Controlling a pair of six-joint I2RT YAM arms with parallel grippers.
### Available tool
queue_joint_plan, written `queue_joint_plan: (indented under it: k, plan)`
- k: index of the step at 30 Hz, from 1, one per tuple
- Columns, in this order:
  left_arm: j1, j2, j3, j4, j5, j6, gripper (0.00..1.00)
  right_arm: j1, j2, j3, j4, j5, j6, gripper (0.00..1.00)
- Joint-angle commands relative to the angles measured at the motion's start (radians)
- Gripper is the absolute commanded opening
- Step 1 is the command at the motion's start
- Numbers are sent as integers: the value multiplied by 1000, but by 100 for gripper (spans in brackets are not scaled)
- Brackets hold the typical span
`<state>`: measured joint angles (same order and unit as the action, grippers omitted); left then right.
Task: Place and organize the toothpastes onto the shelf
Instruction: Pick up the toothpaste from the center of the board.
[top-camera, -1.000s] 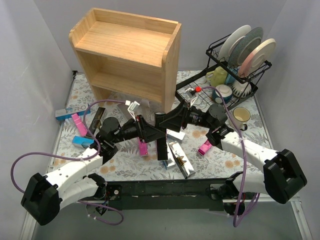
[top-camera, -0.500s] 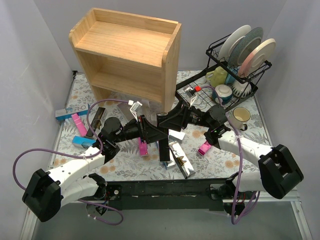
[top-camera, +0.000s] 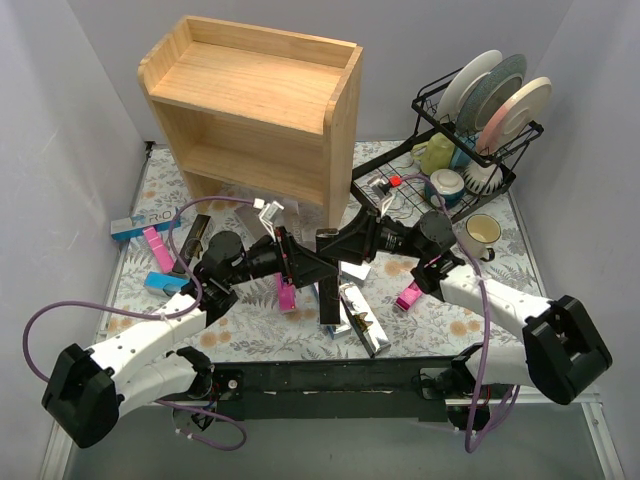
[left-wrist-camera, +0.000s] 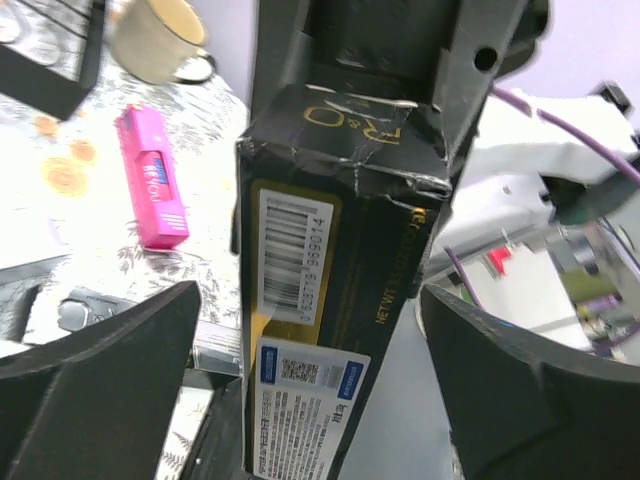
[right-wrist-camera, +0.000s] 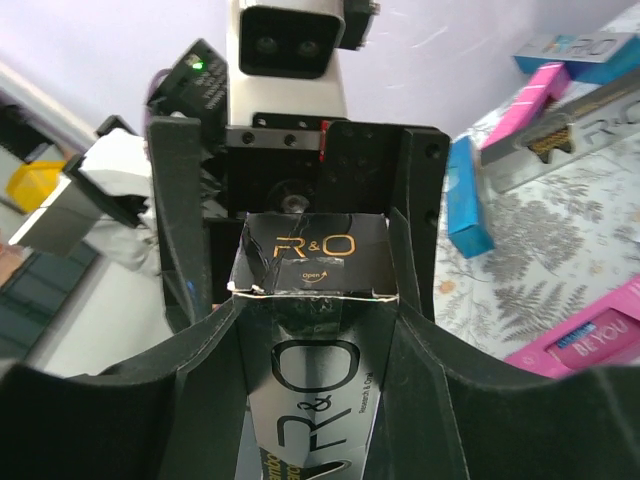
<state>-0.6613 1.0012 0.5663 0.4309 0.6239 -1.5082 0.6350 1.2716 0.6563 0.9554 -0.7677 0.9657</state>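
Floral-printed table covering (top-camera: 250, 335) lies under both my pincers, which meet in mid-air above it. Between them, clear of the table, hangs the long black cardboard toothpaste box with gold lettering (left-wrist-camera: 320, 250).

What has just changed is who carries it. A second ago my left pincer (left-wrist-camera: 310, 300) was clamped on this box and my right pincer (right-wrist-camera: 318, 310) stood wide. Now my left fingers (left-wrist-camera: 100, 360) are spread, with a gap on either side of the box. My right fingers (right-wrist-camera: 200, 390) press its two flanks. So the right is grasping the box and the left has released it. I judge the hand-over done.

Just below my left pincer a bright pink carton (top-camera: 286, 296) lies on the covering. Below my right pincer lies a silver carton with black-gold print (top-camera: 362, 325). A blue-and-silver carton (top-camera: 140, 222) sits well off beyond my left elbow.

Beyond both pincers stands the light wooden two-level shelf (top-camera: 250, 100), and I see no carton on either level. To my mind the left should now back away so the right can swing the black box up to that shelf. A bump during the parting could twist the box in my grip.
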Motion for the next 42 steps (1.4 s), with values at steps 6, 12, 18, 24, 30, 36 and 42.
queue_joint_plan:
  k: [6, 12, 18, 24, 30, 36, 42]
  plan:
    - [-18, -147, 81, -362, -330, 239, 98, -24, -181, 152, -778, 437, -304, 31]
    - [-189, -113, 130, -452, -597, 341, 98, -32, -187, 223, -1064, 692, -285, 31]
    - [-484, -15, 170, -448, -1043, 397, 98, -44, -184, 307, -1185, 815, -223, 30]
    - [-717, 164, 231, -397, -1455, 479, 98, -47, -173, 371, -1273, 880, -211, 29]
    - [-826, 351, 366, -422, -1711, 500, 98, -49, -146, 411, -1314, 884, -186, 29]
    - [-870, 551, 471, -425, -1926, 539, 98, -47, -129, 417, -1294, 843, -154, 29]
    - [-873, 695, 573, -452, -2007, 592, 98, -47, -127, 419, -1291, 829, -151, 29]
